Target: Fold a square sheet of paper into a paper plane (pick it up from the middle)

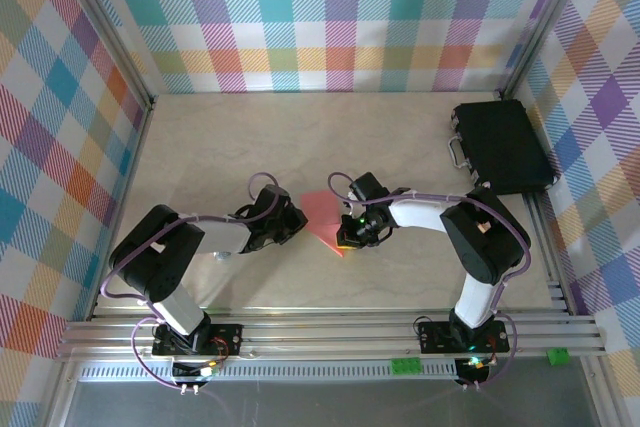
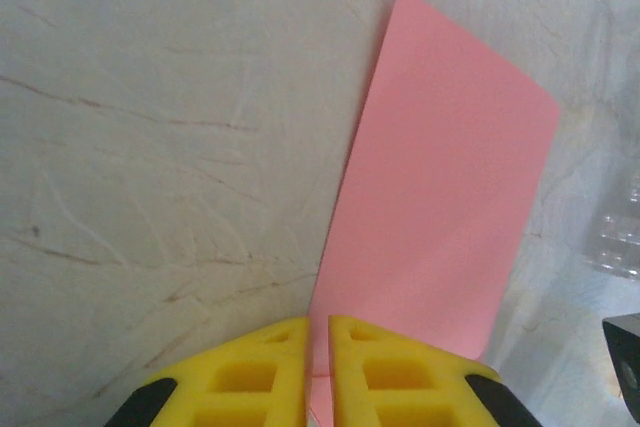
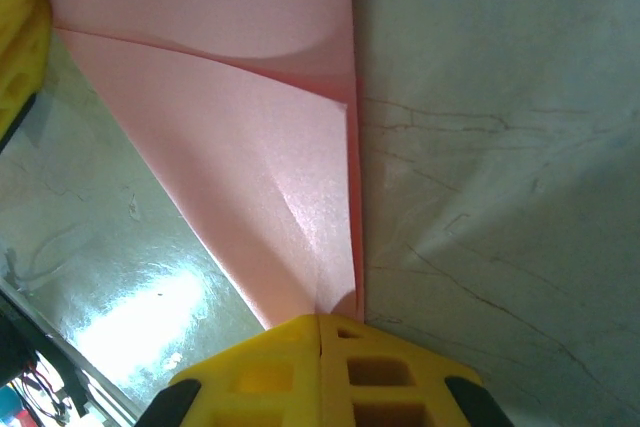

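The square sheet of paper (image 1: 322, 215) lies in the middle of the bench (image 1: 300, 137), between the two arms, with one flap lifted and curling over the rest. The left tool (image 1: 292, 219) meets it from the left, its yellow fingers (image 2: 250, 377) drawn almost together, not yet pinching the sheet's edge in the thin gap. The right tool (image 1: 350, 229) comes from the right, fingers (image 3: 390, 377) pressed tight on the paper's folded corner. A black case (image 1: 503, 147) sits far right, well apart
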